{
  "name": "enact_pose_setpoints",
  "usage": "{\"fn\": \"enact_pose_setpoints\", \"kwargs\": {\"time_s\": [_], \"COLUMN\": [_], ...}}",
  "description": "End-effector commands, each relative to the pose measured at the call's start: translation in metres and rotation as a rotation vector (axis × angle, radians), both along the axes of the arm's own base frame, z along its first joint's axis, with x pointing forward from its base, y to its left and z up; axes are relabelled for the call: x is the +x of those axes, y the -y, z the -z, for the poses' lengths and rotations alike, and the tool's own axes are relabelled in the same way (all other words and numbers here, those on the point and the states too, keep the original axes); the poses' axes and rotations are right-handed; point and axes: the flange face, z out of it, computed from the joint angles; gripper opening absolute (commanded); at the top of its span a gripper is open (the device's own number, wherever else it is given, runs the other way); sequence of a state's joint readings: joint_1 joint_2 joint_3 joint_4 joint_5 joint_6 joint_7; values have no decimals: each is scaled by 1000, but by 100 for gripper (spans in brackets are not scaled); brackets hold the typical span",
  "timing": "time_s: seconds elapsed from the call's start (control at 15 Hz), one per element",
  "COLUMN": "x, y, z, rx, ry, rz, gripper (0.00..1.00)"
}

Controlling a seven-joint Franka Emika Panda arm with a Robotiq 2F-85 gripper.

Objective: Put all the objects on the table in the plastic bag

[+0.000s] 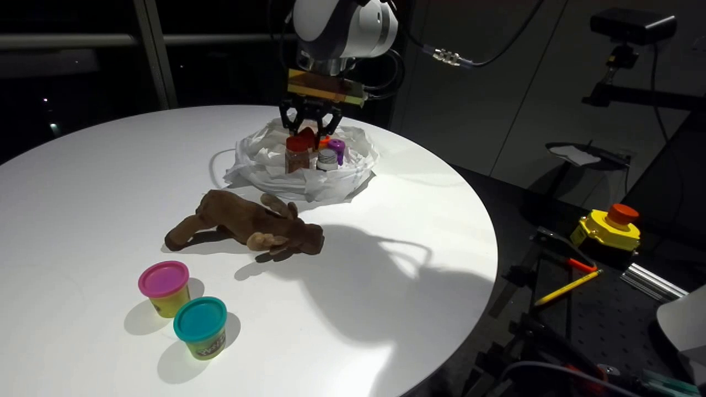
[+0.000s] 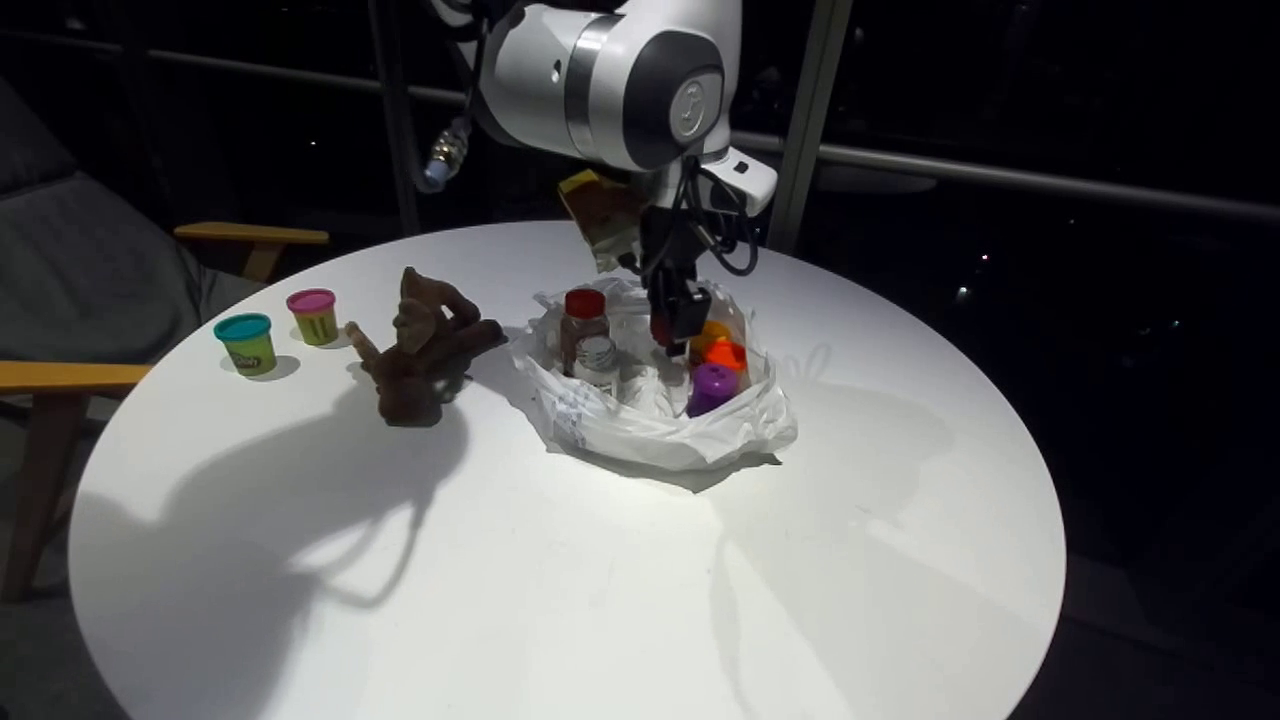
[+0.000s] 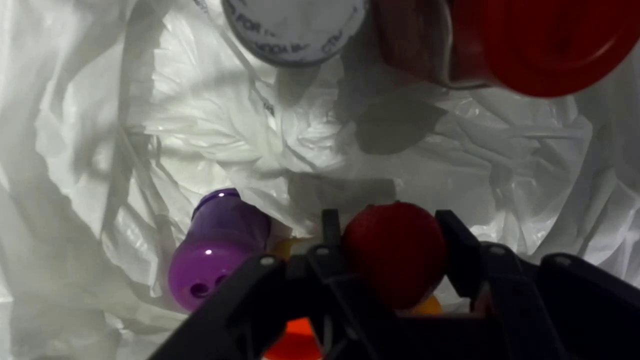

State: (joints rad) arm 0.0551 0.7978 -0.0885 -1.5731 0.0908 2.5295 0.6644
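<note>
Three objects out on the surface (image 2: 600, 590); hand (image 3: 390, 227) grips a red piece (image 3: 395, 260) over the plastic bag (image 2: 680, 440).
Wrist view: red piece pinched from both sides, rounded end showing; can't tell if it touches anything below. Bag sits with its mouth spread wide, film crumpled. Inside it: red-lidded jar (image 2: 580, 328) and white-capped bottle (image 2: 597, 367), upright, just beside each other; purple piece (image 2: 713, 388), orange piece (image 2: 727, 355) and yellow piece (image 2: 711, 332) grouped near the gripped one, yellow partly hidden. Outside, both exterior views: brown toy (image 1: 242, 220) lying down, between the bag and two cups. Those are pink-lidded cup (image 1: 166, 289) and teal-lidded cup (image 1: 201, 328), both upright, near each other but apart, well clear of the bag.
</note>
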Motion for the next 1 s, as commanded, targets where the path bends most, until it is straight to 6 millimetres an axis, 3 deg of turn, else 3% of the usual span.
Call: {"fn": "enact_pose_setpoints", "kwargs": {"time_s": [0.0, 0.07, 0.13, 0.2, 0.6, 0.93], "x": [11, 8, -2, -7, -46, -108], "y": [-1, -5, -21, -31, -107, -196], "z": [-14, -25, -17, -30, -115, -179], "rx": [9, 7, 5, 9, -81, -187], "ry": [-7, -13, -15, 1, -7, -176], "rz": [-12, -27, -33, -47, -146, -375], "gripper": [81, 89, 96, 100, 100, 100]}}
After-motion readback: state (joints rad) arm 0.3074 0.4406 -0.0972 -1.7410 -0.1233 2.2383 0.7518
